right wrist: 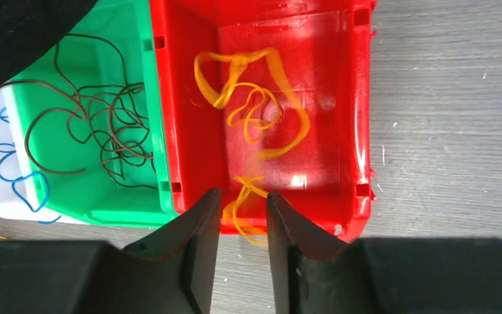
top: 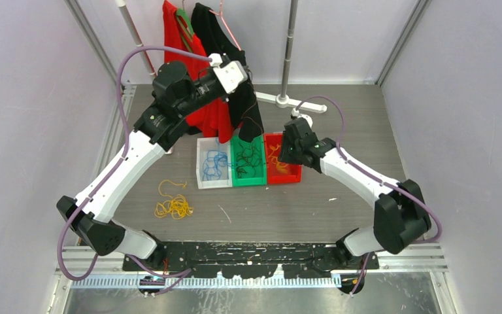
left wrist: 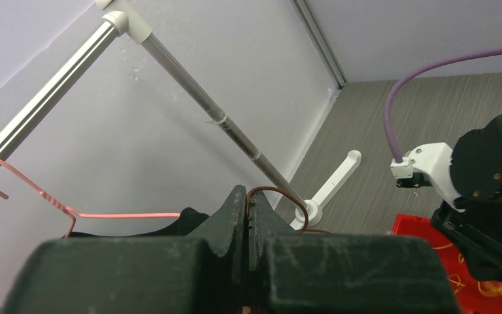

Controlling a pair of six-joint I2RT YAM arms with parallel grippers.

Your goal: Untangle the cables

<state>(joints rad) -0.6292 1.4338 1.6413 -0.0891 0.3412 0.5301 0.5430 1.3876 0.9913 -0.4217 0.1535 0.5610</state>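
Closest to the lens in the left wrist view: the dark fingers (left wrist: 229,219) of the left gripper (left wrist: 247,212), pressed tight together and pinching a thin brown cable (left wrist: 281,190), looped out to the right of the tips and back down out of sight. Behind them, a pink wire hanger (left wrist: 117,214) and the white rack pole (left wrist: 202,108), slanting down to its foot (left wrist: 332,185) on the grey table (left wrist: 379,111). From above, the left arm (top: 131,163) high over the far half of the table, wrist against a black garment (top: 248,118) hung beside a red garment (top: 186,46), the brown cable dropping as a thin dark line toward the bins below. Three small bins side by side and touching, near the middle of the table: white bin (top: 200,163) on the left with blue cables (top: 216,163), green bin (top: 248,181) in the centre with a loose tangle of brown cables (right wrist: 114,140), red bin (right wrist: 359,98) on the right with yellow cables (right wrist: 299,124). Right gripper (right wrist: 243,209) over the inside of the red bin, jaws partly open, only a narrow gap between the two black fingers (right wrist: 199,242); a blurred yellow strand in that gap, not visibly clamped. One more yellow bunch (top: 174,208) alone on the bare table, well apart from the bins, nearer the left arm's base.
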